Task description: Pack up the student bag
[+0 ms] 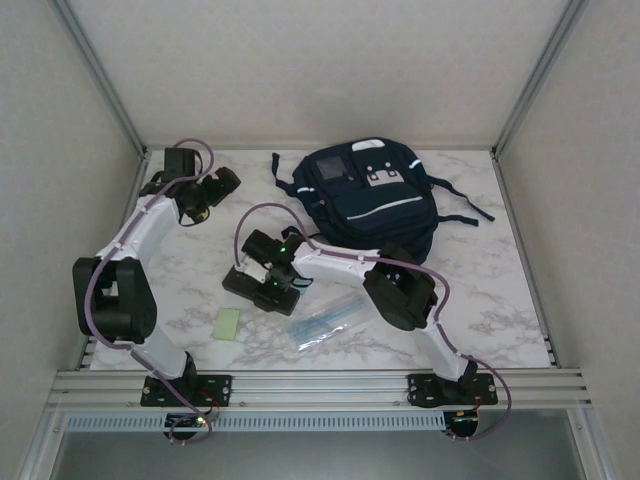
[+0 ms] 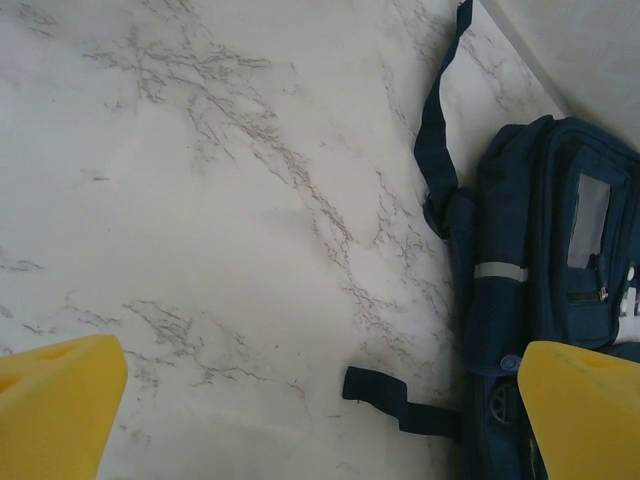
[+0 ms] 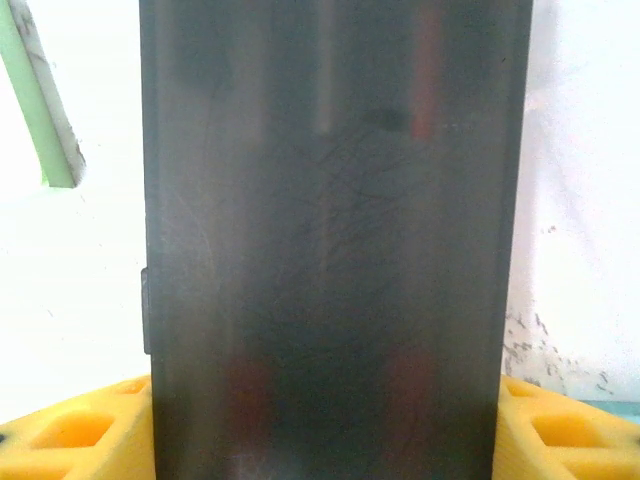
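Note:
The student bag (image 1: 375, 195), dark navy with white stripes, lies flat at the back of the table. In the left wrist view the student bag (image 2: 540, 260) sits at the right with a loose strap (image 2: 435, 110). My left gripper (image 1: 225, 183) hovers to the bag's left, and the left gripper (image 2: 320, 400) is open with only bare table between its fingers. A small black case (image 1: 237, 283) lies mid-table. My right gripper (image 1: 268, 283) is down over it. In the right wrist view, the yellow fingers (image 3: 70, 430) press against both long sides of the black case (image 3: 330, 200).
A pale green pad (image 1: 228, 323) lies near the front left of the case, its edge (image 3: 35, 90) visible beside the case. A clear plastic sleeve of pens (image 1: 325, 318) lies in front of the right arm. Enclosure walls (image 1: 110, 90) border the table.

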`<state>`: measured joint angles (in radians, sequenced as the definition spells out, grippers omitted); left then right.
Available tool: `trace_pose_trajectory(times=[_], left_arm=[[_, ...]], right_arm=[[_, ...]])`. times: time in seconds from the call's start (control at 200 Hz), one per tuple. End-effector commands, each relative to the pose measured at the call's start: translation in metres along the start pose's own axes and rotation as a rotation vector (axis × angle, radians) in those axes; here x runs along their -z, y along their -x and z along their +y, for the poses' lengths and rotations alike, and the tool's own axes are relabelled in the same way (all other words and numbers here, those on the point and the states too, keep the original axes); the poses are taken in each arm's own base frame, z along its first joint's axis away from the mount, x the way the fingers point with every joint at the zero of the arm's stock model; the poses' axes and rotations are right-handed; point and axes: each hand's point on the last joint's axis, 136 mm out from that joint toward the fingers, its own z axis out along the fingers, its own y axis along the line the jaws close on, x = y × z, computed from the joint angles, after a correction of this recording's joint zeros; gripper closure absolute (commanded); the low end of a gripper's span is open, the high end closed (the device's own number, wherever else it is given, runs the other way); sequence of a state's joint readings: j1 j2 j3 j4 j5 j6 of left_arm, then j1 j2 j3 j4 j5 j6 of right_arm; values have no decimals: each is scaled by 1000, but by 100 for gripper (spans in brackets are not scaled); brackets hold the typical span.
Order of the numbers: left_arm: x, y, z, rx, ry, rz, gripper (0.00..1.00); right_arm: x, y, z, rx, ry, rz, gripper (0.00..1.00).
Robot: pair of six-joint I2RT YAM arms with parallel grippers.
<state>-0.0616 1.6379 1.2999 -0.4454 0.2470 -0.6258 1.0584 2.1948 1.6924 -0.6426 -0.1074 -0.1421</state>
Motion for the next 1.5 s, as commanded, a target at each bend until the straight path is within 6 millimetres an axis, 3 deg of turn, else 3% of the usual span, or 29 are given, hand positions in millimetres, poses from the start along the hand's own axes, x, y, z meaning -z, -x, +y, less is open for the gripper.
trace_pose_trajectory(times=[0.0, 0.165, 0.445, 0.521, 0.541, 0.616, 0.781, 0.941, 1.116, 1.256, 1.376, 1.497], left_arm=[[13, 2, -6, 2, -20, -21, 0], [16, 3, -10, -2, -26, -29, 0], [21, -1, -33, -104, -33, -53, 0], [23, -8, -49, -182, -32, -62, 0], [24, -10, -53, -206, -29, -65, 0], [26, -18, -67, -288, -8, -84, 0], [21, -46, -101, -392, -22, -97, 0], [12, -97, -142, -558, -89, -76, 0], [-4, -191, -187, -926, -177, 69, 1], [-9, -259, -213, -1179, -265, 177, 2], [-18, -295, -227, -1308, -281, 244, 2], [-31, -317, -239, -1388, -296, 258, 1]], right_arm=[[32, 10, -10, -125, 71, -82, 43], [74, 24, -19, -239, 175, -208, 43], [147, 25, -53, -472, 285, -409, 42], [166, 15, -65, -526, 246, -426, 41], [173, 9, -80, -566, 216, -434, 41], [192, -9, -103, -658, 151, -449, 40], [226, -67, -156, -886, -62, -440, 40], [258, -122, -194, -1085, -186, -505, 40], [290, -178, -216, -1246, -317, -577, 39], [308, -214, -218, -1315, -383, -594, 38], [312, -240, -216, -1358, -424, -570, 37], [312, -263, -212, -1406, -442, -561, 37]])
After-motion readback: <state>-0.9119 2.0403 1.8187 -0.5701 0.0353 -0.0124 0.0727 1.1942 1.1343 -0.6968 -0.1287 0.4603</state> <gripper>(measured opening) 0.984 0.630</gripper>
